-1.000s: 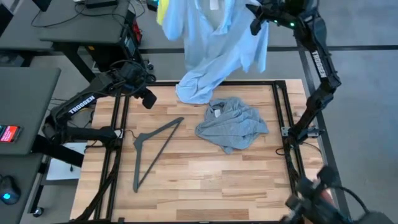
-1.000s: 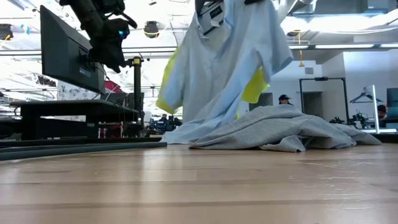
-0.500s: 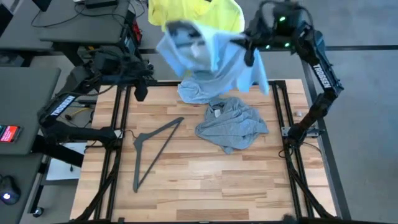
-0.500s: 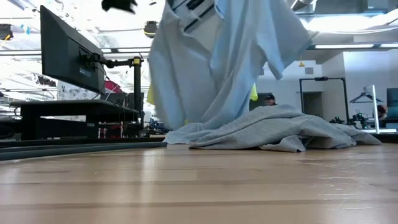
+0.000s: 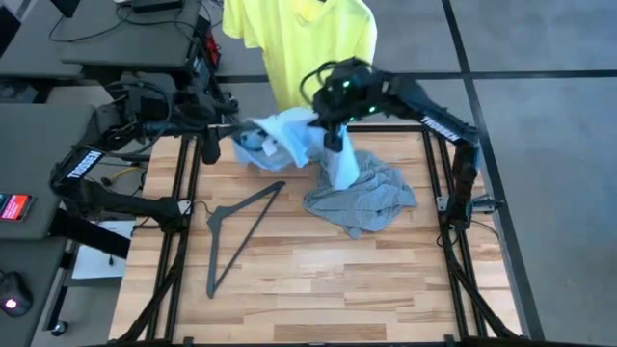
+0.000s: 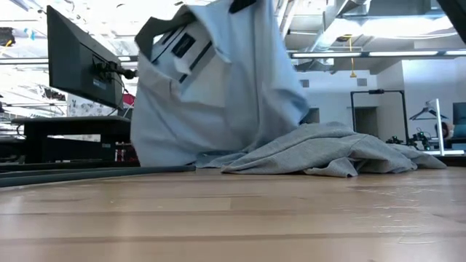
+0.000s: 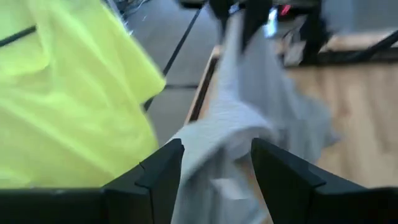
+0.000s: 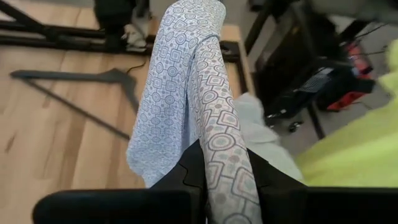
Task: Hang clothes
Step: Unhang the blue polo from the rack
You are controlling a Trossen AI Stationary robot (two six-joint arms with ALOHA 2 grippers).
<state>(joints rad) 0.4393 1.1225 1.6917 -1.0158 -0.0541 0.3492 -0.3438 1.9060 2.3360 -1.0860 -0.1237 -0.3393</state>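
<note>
Pale blue shirt between both arms' fingers, table's far edge.

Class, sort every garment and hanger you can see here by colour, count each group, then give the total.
Neon-yellow T-shirt: 1
Pale blue shirt: 1
Grey T-shirt: 1
Dark grey hanger: 1
Total: 4
</note>
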